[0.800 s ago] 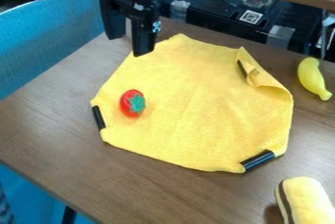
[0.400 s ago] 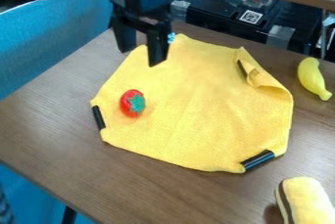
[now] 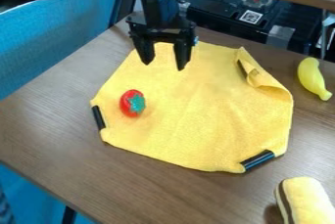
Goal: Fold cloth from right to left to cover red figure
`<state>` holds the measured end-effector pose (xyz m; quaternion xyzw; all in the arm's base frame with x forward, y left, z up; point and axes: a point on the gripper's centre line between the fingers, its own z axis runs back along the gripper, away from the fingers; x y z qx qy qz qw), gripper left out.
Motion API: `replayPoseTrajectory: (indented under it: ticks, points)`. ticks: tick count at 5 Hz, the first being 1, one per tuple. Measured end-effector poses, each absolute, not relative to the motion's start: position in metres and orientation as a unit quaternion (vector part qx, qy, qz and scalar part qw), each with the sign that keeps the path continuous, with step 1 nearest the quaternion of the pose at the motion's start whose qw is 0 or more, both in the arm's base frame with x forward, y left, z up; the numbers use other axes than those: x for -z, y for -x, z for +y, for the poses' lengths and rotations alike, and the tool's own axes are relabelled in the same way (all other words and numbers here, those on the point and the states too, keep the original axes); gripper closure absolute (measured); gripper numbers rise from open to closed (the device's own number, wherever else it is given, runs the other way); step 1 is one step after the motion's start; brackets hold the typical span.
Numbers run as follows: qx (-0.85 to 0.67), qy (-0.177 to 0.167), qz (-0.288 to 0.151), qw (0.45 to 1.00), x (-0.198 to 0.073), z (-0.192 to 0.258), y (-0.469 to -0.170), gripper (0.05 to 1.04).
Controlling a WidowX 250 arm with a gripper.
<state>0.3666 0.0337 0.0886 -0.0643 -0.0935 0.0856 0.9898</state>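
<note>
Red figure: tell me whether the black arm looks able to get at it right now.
Likely yes. The red figure lies uncovered on the yellow cloth, and nothing stands between it and the tool, whose fingers are apart and empty.

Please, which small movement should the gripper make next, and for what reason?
Probably the gripper should move, jaws open and empty, toward the picture's right, above the folded-over corner of the yellow cloth. That edge seems easiest to grasp, and the red figure lies uncovered near the opposite side.
</note>
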Motion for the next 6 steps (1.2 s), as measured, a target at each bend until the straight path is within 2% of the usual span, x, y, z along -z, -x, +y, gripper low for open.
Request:
replayPoseTrajectory:
  ticks: [1,2,3,4,6]
  points:
    - [-0.173,0.108,-0.139,0.969,-0.093,0.033,-0.384,0.083]
    - [-0.217,0.130,-0.164,0.954,-0.096,0.029,-0.402,0.083]
    - [-0.228,0.128,-0.170,0.950,-0.091,0.018,-0.417,0.083]
    - [-0.239,0.112,-0.156,0.952,-0.071,0.003,-0.433,0.083]
    - [-0.241,0.097,-0.154,0.953,-0.057,-0.021,-0.460,0.083]
